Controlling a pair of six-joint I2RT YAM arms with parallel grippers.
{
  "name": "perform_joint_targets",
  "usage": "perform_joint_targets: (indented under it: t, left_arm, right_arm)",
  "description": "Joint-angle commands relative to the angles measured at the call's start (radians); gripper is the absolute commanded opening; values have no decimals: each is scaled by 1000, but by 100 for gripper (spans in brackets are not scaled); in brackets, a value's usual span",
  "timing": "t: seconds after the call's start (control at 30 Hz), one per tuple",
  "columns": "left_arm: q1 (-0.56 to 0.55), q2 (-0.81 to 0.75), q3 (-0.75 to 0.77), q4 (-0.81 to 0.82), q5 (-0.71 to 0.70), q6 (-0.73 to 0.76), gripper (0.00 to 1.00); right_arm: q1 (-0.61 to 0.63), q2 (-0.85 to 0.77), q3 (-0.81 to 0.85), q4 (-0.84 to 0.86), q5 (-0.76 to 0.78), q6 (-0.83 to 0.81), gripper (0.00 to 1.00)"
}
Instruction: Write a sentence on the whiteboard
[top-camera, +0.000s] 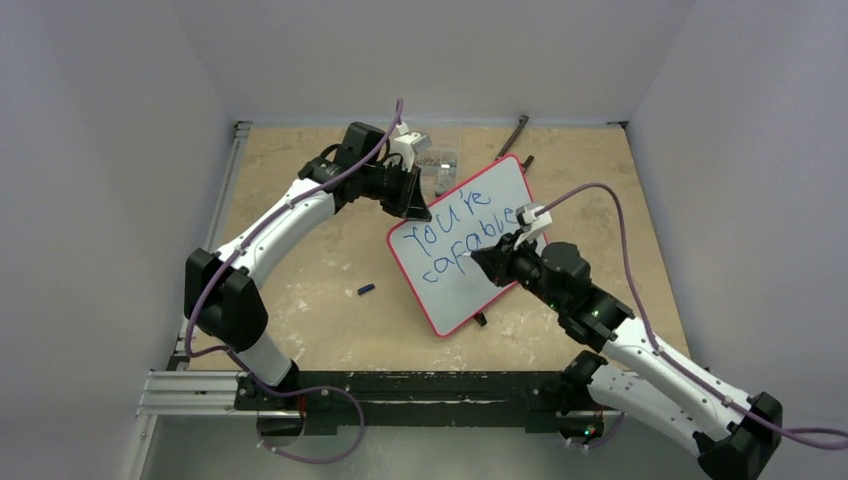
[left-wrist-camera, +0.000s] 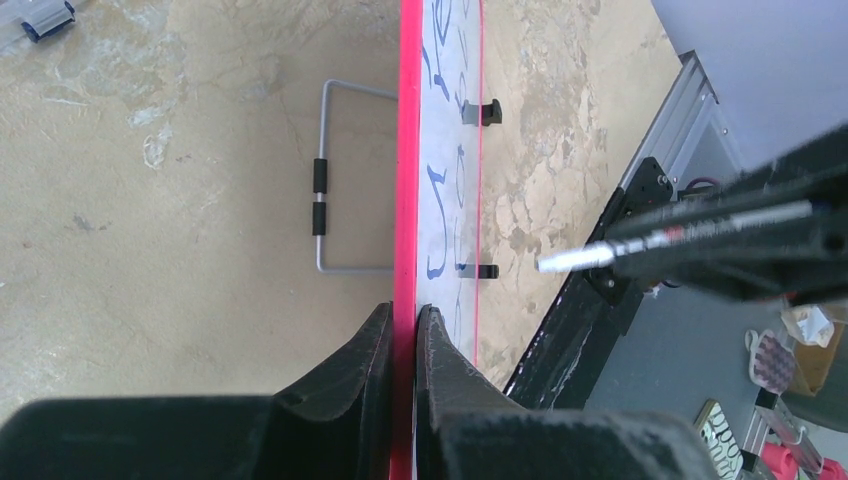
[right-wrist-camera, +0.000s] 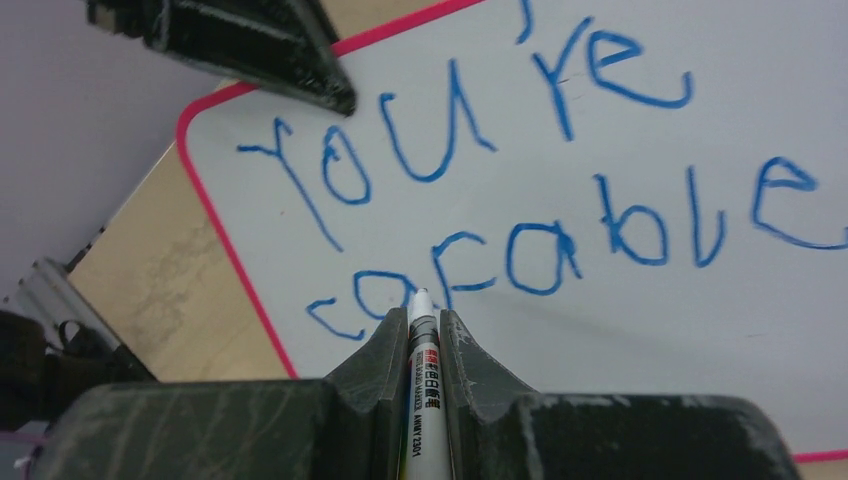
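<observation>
- Top external view: the whiteboard is sitting near the centre of the frame on the table, with its long axis running from lower left to upper right. The sentence is occupying its upper half and reading "You're capable"
- The left gripper is clenching the board's upper left edge. The right gripper is reaching in from the lower right over the board face, so it is the arm nearer the writing area
- Left wrist view: the board is appearing edge-on as a red line running up the frame, with both jaws pinching its frame at bottom centre. The marker is entering from the right with its long axis crossing the board face, and its tip is standing just apart from the surface
- Right wrist view: the jaws are grasping the marker barrel at bottom centre, and the tip is pointing up-frame at the start of "capable". Bare board is lying to the lower right of the tip, and by judgement the next word is going there
</observation>
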Motion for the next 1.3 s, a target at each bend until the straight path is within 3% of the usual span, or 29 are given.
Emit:
perform_joint_targets:
  t: [0.0,0.53,0.83,1.27]
  left_arm:
    - [2,-37,-2,49,-91,35,0]
    - [-8,-38,-19,55,-127,4,0]
    - [-9,-54,-60,85,-146,-41,0]
    - [-7,-118,-135,62,-258,6,0]
  right_arm:
    - [194,-20,-16,0,191,16,0]
    - [464,-156,-156,-1,403,79,0]
    - [491,-155,-171,18,435,98,0]
    - [494,-178,-186,24,459,108,0]
